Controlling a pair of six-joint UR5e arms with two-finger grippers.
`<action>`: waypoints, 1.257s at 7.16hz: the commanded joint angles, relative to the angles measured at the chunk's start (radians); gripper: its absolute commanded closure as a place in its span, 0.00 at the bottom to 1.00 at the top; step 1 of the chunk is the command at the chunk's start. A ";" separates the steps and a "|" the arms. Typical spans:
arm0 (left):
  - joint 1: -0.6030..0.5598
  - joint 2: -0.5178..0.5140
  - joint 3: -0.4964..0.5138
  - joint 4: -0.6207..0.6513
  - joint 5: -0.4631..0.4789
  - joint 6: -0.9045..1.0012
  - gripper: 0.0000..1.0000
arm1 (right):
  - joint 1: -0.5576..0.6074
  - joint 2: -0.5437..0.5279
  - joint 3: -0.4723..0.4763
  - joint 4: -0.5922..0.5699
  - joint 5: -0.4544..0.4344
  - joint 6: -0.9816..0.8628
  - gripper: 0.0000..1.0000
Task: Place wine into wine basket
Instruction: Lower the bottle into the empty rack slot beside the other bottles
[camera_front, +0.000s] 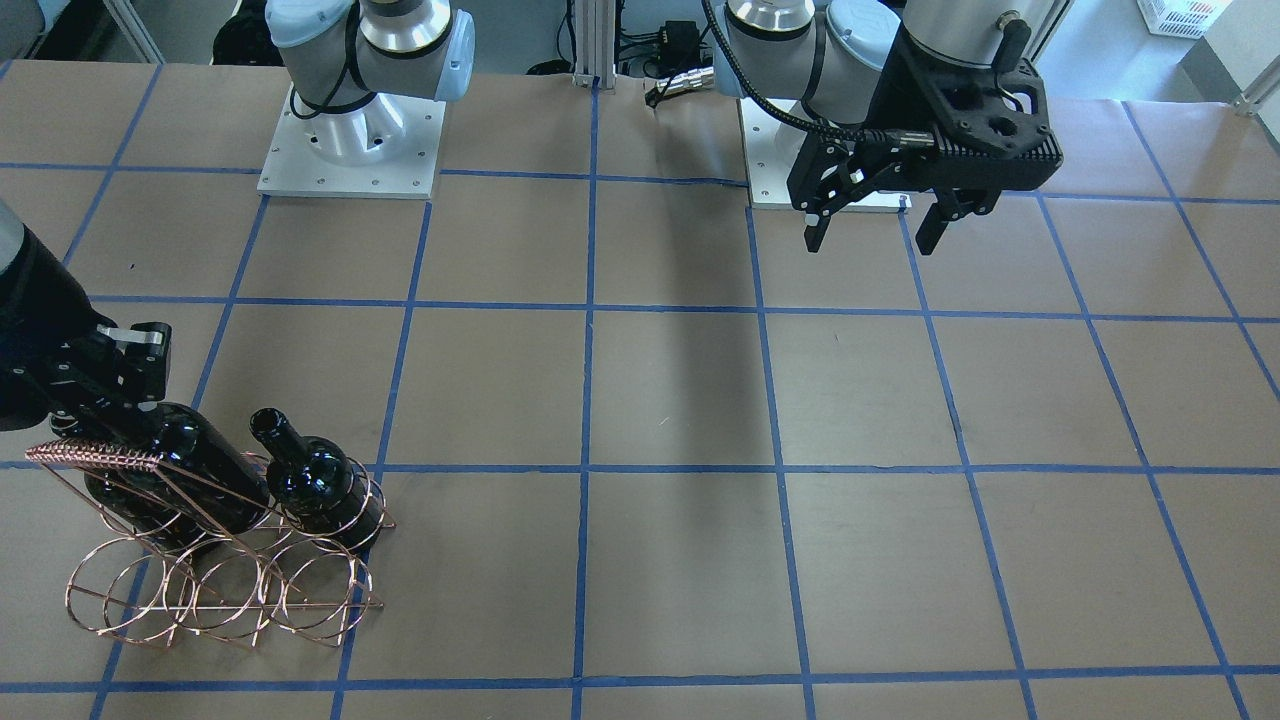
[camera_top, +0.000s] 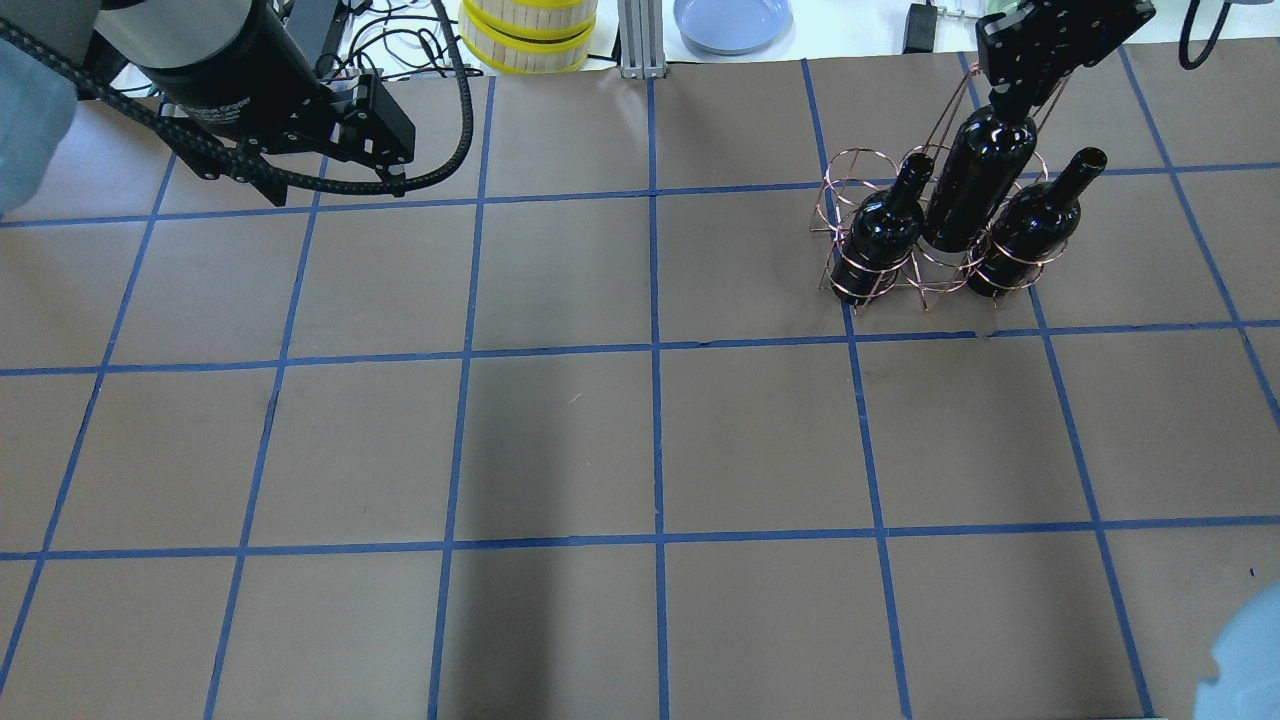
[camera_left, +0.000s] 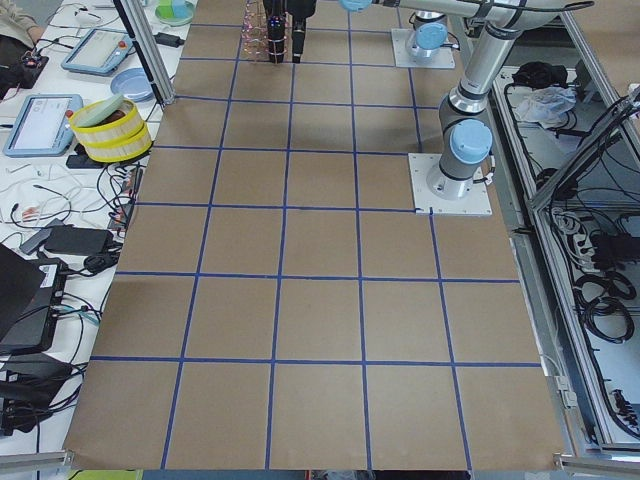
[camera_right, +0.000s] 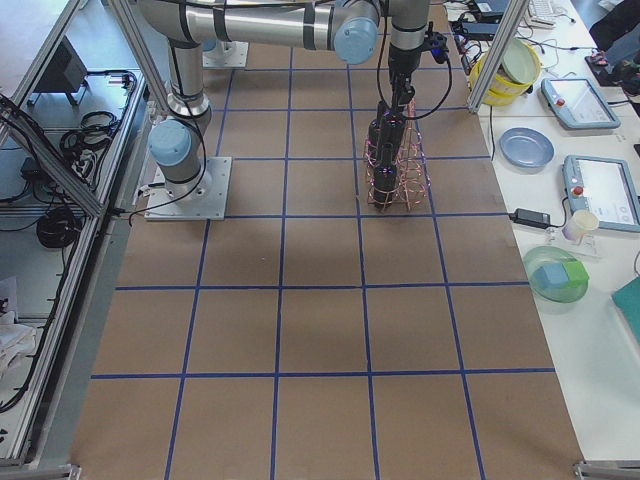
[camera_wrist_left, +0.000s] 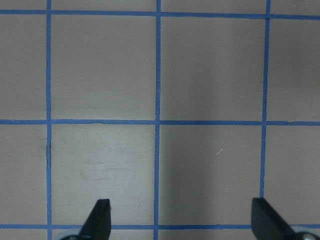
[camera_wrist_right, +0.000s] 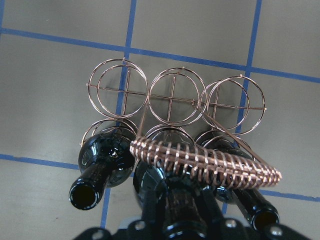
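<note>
Brown counter (camera_top: 560, 440): right end effector (camera_top: 1010, 95) is clamped on the neck of the middle bottle (camera_top: 975, 185), in the basket (camera_wrist_right: 200, 159) near the far right corner, between two seated bottles (camera_top: 885, 225) (camera_top: 1030, 225). Only the lowering and release seem left. Left end effector (camera_front: 871, 240) hangs, fingers apart.

Overhead looking forward-down, front view opposite, two distant side views, close wrist cameras, fixed views share wine basket (camera_wrist_right: 200, 161)

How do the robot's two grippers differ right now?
The left gripper is open and empty; the right gripper is shut on a wine bottle by the neck. The left gripper hangs over the table; the right gripper is above the wine basket, bottle at its middle ring. Both are black.
</note>
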 joint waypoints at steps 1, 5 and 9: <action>-0.002 -0.009 0.002 -0.001 -0.005 0.013 0.00 | 0.000 0.002 0.022 -0.031 0.002 -0.006 0.83; -0.016 -0.009 0.000 0.000 -0.007 0.009 0.00 | 0.000 0.010 0.108 -0.125 0.002 -0.035 0.83; -0.018 -0.009 -0.010 0.003 -0.007 0.009 0.00 | 0.000 0.024 0.140 -0.151 0.003 -0.049 0.80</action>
